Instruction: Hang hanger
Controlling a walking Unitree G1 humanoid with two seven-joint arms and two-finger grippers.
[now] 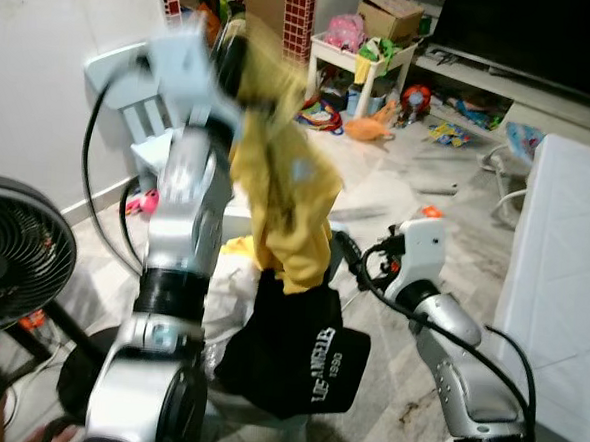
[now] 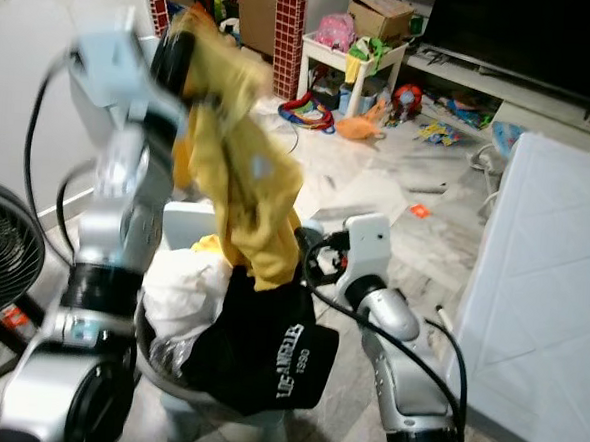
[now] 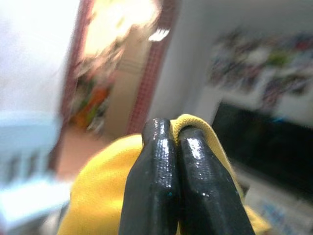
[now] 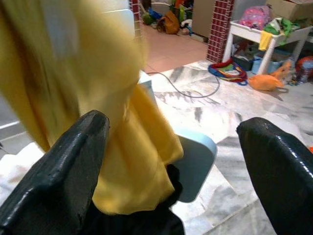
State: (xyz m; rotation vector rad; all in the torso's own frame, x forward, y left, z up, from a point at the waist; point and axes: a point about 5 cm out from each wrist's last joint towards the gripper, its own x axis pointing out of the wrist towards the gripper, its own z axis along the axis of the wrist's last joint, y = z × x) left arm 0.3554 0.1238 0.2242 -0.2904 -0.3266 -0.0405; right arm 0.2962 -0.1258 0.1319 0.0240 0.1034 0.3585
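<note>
My left gripper (image 1: 230, 55) is raised high and shut on a yellow garment (image 1: 282, 195), which hangs down blurred from its fingers (image 3: 161, 161). The cloth's lower end reaches a black garment with white lettering (image 1: 302, 357) draped over a laundry basket (image 2: 170, 379). A white crumpled item (image 2: 186, 284) also lies in the basket. My right gripper (image 1: 351, 257) is open, low and just right of the yellow cloth; in the right wrist view the yellow garment (image 4: 98, 122) lies against one finger (image 4: 63, 166). I see no hanger.
A black fan (image 1: 12, 254) stands at the left. A white table (image 1: 561, 297) runs along the right. A pale blue chair (image 1: 133, 86) is behind the left arm. Toys and a small white table (image 1: 360, 55) clutter the marble floor (image 1: 408, 178) beyond.
</note>
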